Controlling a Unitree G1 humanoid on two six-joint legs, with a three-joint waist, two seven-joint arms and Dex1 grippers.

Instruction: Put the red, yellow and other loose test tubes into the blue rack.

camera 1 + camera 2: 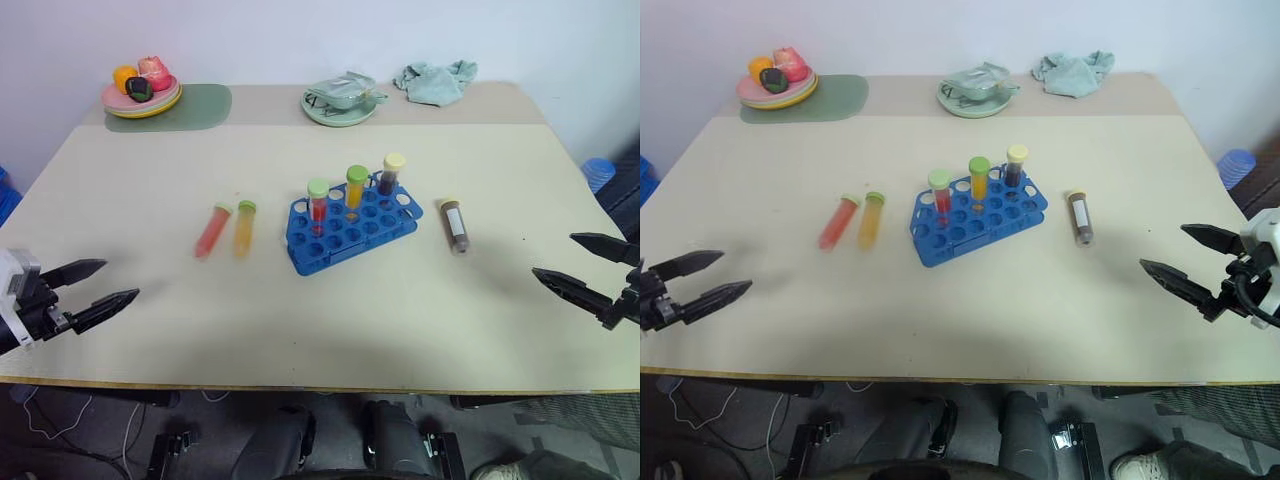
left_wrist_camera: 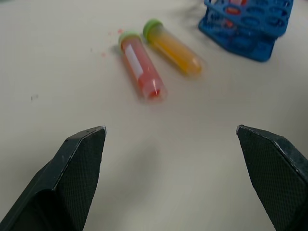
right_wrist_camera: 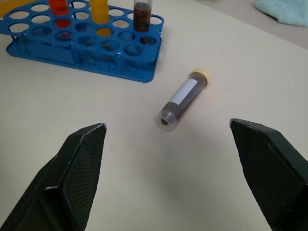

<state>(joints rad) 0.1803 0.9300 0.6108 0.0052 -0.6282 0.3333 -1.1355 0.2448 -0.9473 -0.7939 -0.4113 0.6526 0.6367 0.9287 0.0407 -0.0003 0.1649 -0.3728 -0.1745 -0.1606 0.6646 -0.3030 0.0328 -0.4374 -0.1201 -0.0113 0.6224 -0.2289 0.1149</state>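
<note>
Both grippers, left gripper (image 1: 100, 285) and right gripper (image 1: 588, 268), are hovering spread and empty. 3 tubes are lying loose: red tube (image 1: 212, 231) and yellow tube (image 1: 244, 227) at the blue rack's (image 1: 350, 233) 9 o'clock, brown tube (image 1: 455, 224) at 3 o'clock. Probably next: reaching for the first pick.

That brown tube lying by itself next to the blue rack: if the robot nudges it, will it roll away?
Probably: the brown tube is round and lies on its side on the flat table. It looks smooth, so perhaps slippery. Being small, it is likely light.
</note>
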